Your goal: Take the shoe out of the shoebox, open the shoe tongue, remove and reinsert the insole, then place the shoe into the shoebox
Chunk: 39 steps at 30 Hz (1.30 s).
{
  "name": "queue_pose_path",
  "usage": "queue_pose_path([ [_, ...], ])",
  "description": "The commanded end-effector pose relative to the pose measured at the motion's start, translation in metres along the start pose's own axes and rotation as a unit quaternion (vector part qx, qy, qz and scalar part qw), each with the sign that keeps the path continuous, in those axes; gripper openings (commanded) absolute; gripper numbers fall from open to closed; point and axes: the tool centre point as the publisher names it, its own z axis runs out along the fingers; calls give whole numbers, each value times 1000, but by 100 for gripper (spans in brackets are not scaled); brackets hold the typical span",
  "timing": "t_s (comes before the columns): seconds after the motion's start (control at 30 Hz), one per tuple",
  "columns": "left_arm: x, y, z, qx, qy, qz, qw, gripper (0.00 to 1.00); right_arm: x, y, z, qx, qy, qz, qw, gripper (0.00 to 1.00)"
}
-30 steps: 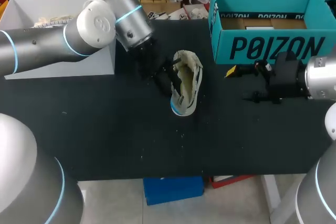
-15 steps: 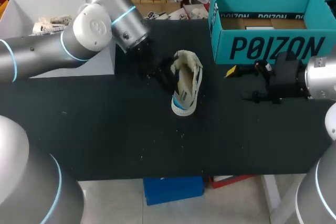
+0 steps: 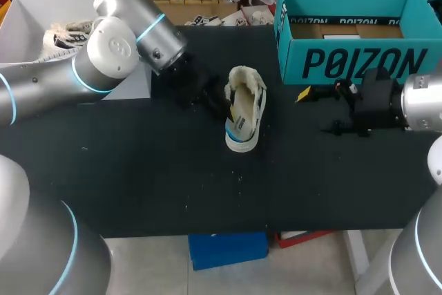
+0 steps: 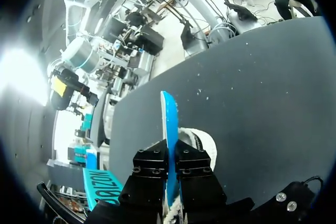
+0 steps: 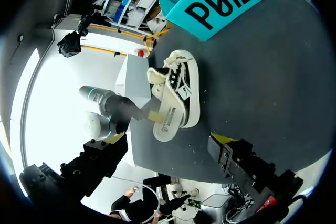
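Cream low-top shoe (image 3: 245,112) is seen mid black table (image 3: 138,170).
Teal cardboard shoebox (image 3: 352,60) is set far right. The shoe's thin blue edge is pinched in the nearly closed left gripper (image 4: 171,153). The right gripper (image 3: 316,110) is spread wide, empty.

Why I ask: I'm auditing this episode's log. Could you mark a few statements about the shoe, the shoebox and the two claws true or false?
1. The shoe lies on the black table, outside the teal shoebox. True.
2. The right claw grips the shoe. False: it is open and apart from the shoe, in front of the shoebox.
3. The left claw is shut on a thin blue part of the shoe. True.
4. The shoebox has its lid on. False: its top is open.
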Motion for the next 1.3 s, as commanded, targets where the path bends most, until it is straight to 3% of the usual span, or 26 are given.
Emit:
queue_pose_path([
  [0.03,-1,12,0,0,2,-1,1000,0,1,1,1,0,-1,0,1000,100],
  [0.4,-2,25,3,-4,4,-11,1000,0,1,1,1,0,-1,0,1000,100],
  [0.83,-16,-11,6,-3,20,-8,1000,0,1,1,1,0,-1,0,1000,100],
  [1.3,-19,-29,10,-30,-35,-33,998,0,1,1,1,0,-1,0,1000,100],
])
